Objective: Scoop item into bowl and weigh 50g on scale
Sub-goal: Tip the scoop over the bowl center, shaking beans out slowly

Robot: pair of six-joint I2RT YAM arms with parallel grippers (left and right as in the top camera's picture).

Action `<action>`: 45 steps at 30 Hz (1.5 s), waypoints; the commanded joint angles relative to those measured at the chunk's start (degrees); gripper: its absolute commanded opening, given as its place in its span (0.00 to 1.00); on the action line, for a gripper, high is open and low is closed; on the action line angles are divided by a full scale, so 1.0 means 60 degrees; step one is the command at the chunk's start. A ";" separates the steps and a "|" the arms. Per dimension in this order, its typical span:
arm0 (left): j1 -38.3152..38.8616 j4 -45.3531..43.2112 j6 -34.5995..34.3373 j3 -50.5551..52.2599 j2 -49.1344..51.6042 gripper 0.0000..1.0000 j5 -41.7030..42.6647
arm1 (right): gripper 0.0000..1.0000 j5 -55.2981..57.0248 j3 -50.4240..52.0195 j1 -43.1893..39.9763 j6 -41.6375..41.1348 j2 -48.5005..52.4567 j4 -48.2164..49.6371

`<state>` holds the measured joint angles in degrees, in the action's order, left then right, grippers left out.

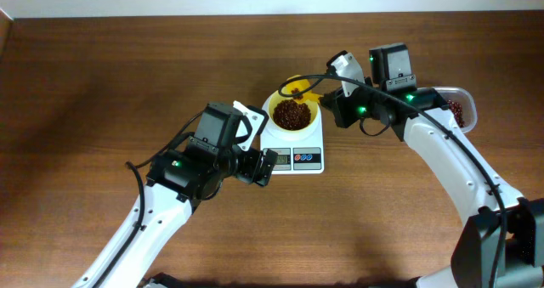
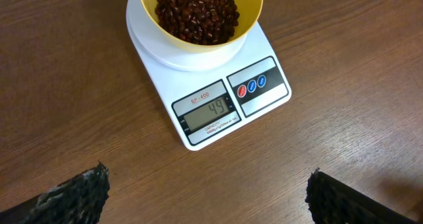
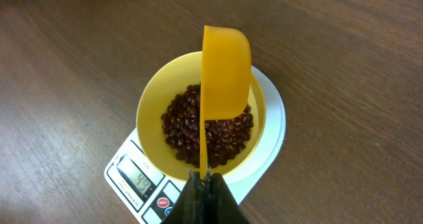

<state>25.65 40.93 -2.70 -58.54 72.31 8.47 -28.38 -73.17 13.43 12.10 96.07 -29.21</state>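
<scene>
The pale-yellow bowl (image 1: 293, 111) stands on the white scale (image 1: 293, 156) and holds a heap of dark reddish-brown beans (image 1: 291, 113). The scale's display (image 2: 208, 111) reads 49. My right gripper (image 3: 205, 178) is shut on the handle of a yellow scoop (image 3: 225, 69), tipped on its side over the bowl (image 3: 153, 98) and the beans (image 3: 182, 125). In the overhead view the scoop (image 1: 296, 87) sits at the bowl's far rim, next to my right gripper (image 1: 333, 101). My left gripper (image 2: 208, 194) is open and empty over bare table, by the front left corner of the scale (image 2: 264, 100).
A clear rectangular container (image 1: 459, 110) with more beans stands at the right, partly hidden behind my right arm. Brown wooden table (image 1: 102, 84) lies all around the scale.
</scene>
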 commanded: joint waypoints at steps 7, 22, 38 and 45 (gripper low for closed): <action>0.0033 -0.0011 -0.0055 0.0040 -0.0055 0.99 -0.0066 | 0.04 -0.0517 -0.0040 -0.0055 -0.0608 0.0087 0.0095; 0.0033 -0.0011 -0.0055 0.0040 -0.0055 0.99 -0.0066 | 0.04 -0.0514 -0.0036 -0.0055 -0.0601 0.0087 0.0087; 0.0033 -0.0011 -0.0055 0.0040 -0.0055 0.99 -0.0066 | 0.04 -0.0576 -0.0040 0.0142 0.0178 0.0087 -0.0168; 0.0033 -0.0011 -0.0055 0.0040 -0.0055 0.99 -0.0066 | 0.04 -0.0583 -0.0040 -0.0011 -0.0310 0.0087 -0.0306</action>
<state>25.65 40.93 -2.70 -58.52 72.31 8.47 -31.59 -73.17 13.67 9.89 96.29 -31.66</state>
